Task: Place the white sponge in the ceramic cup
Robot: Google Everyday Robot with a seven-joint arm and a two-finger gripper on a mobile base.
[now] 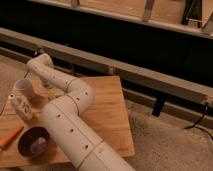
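No legible text, brand, number or sign being shown. Dark markings being carried by white bottle (20,107) on table (111,117), not being made out as letters.

My arm (70,125) comes up from the bottom of my view, bends hard at the elbow (81,95) and runs back left to the wrist (39,64). The gripper (49,86) hangs just under that, mostly tucked behind the forearm, fingers spread wide, nothing in them.
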